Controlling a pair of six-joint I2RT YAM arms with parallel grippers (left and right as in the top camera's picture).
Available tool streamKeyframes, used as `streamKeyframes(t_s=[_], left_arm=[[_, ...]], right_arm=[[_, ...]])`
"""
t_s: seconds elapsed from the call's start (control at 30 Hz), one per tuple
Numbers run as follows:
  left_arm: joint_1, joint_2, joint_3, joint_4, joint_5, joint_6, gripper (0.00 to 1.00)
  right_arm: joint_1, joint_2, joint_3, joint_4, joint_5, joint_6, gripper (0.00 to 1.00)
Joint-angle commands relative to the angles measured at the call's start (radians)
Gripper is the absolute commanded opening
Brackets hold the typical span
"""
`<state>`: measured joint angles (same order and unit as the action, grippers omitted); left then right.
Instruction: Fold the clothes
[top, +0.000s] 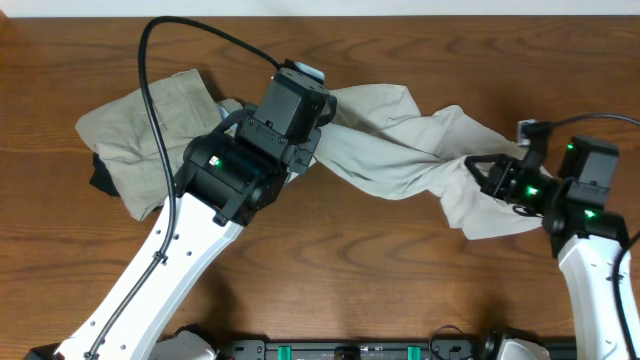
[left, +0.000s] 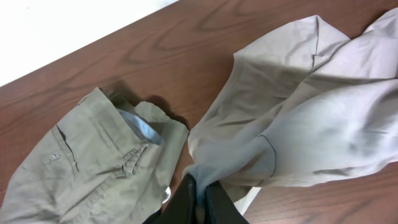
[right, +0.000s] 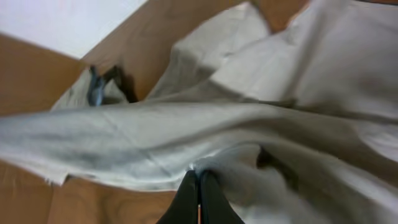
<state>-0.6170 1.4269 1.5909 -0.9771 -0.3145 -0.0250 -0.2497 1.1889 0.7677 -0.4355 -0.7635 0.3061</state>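
Note:
A pale cream-white garment (top: 400, 150) stretches across the middle of the table between my two grippers. It also shows in the left wrist view (left: 298, 118) and the right wrist view (right: 249, 124). My left gripper (left: 200, 186) is shut on its left end, under the arm in the overhead view. My right gripper (top: 478, 172) is shut on a fold of its right part, seen close up in the right wrist view (right: 198, 177). A khaki-tan garment (top: 150, 125) with stitched seams lies crumpled at the left; it also shows in the left wrist view (left: 87, 168).
The wooden table (top: 330, 280) runs to a white wall edge at the back. A dark item (top: 100, 178) pokes out under the khaki garment's left side. A black rail (top: 350, 348) lines the front edge.

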Motion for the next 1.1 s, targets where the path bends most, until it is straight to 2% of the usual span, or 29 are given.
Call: streamKeyframes(t_s=[0.0,0.2,0.37,0.67,0.73,0.83,0.93,1.07], left_arm=[[0.005,-0.009,0.018,-0.002,-0.02,0.007,0.07],[0.005,-0.009,0.018,-0.007,-0.05,0.018,0.06],[0.005,-0.01,0.018,-0.017,-0.137,0.016,0.06],[0.082,-0.051,0.018,0.047,-0.177,-0.143,0.06],[0.111,-0.071,0.018,0.073,-0.177,-0.158,0.06],[0.137,-0.113,0.018,0.119,-0.177,-0.151,0.06],[0.136,-0.151,0.025,0.145,-0.177,-0.107,0.06],[0.136,-0.196,0.045,0.144,-0.177,-0.068,0.06]], right_arm=[[-0.028,0.021,0.005,-0.031,0.074,0.013,0.01],[-0.036,0.083,0.004,-0.079,0.247,-0.011,0.01],[-0.063,0.132,0.004,-0.076,0.293,-0.034,0.01],[-0.119,0.14,0.004,-0.092,0.303,-0.083,0.01],[-0.134,0.14,0.005,-0.092,0.248,-0.113,0.01],[-0.156,0.134,0.024,-0.098,0.05,-0.216,0.01],[-0.18,0.117,0.084,-0.131,-0.092,-0.219,0.01],[-0.194,0.078,0.235,-0.26,-0.072,-0.218,0.01]])
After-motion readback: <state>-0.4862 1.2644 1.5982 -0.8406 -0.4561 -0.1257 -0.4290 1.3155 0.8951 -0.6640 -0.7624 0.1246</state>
